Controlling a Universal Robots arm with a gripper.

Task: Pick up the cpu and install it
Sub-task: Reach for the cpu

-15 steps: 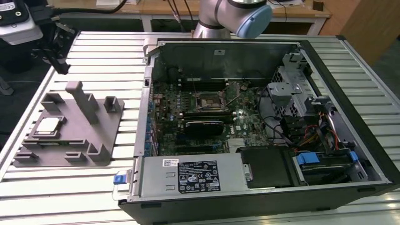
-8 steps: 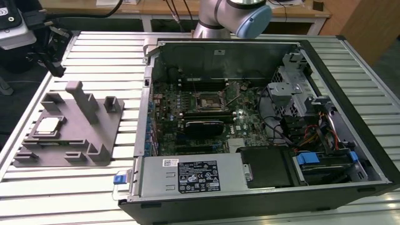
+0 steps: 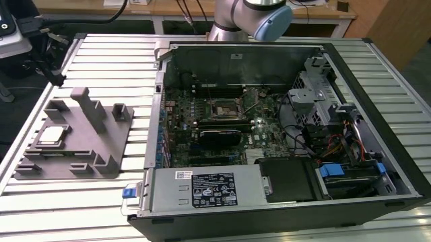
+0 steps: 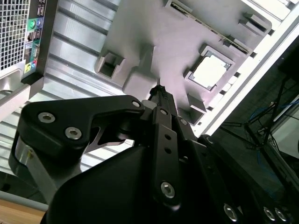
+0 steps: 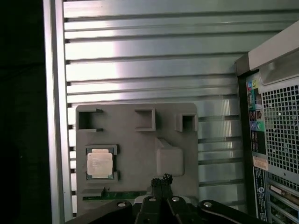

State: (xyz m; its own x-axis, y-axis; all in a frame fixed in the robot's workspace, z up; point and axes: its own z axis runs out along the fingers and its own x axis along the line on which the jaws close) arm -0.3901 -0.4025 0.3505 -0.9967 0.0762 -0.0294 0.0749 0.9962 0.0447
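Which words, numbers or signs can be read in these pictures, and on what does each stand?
No text is readable.
The power supply label: print too small.
The cpu: top marks blurred.
The computer case rear sticker: too small.

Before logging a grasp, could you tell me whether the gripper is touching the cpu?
Apart: the first wrist view shows bare tray between gripper and cpu.
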